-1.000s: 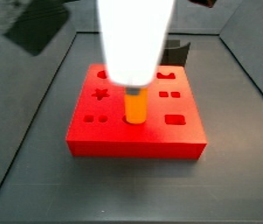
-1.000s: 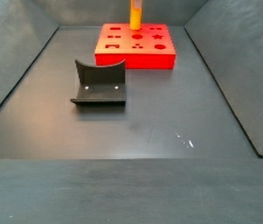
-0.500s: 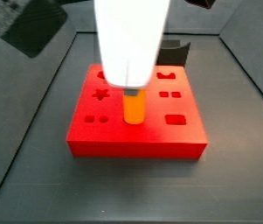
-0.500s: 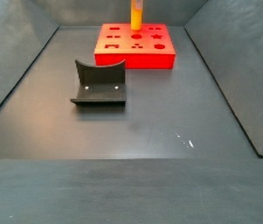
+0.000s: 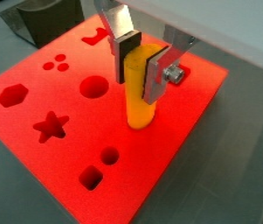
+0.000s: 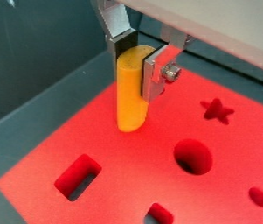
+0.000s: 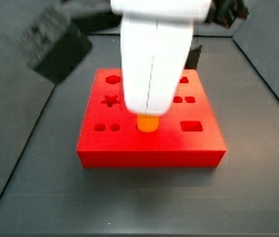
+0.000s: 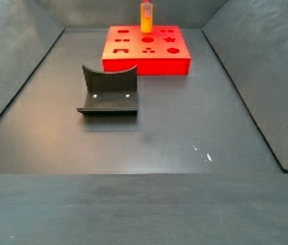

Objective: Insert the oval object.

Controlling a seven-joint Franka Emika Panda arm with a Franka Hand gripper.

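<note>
Clamping the oval object, the gripper fingers stand it in the red block.

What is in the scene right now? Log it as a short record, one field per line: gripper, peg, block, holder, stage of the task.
gripper: gripper above the red block, shut on the oval object
oval object: oval object upright, orange-yellow, lower end in the block's top face
red block: red block on the dark floor, with star, round, hexagon and rectangular holes
holder: dark grey curved holder apart from the block, nothing on it
stage: peg partly down into the block, not released
</note>
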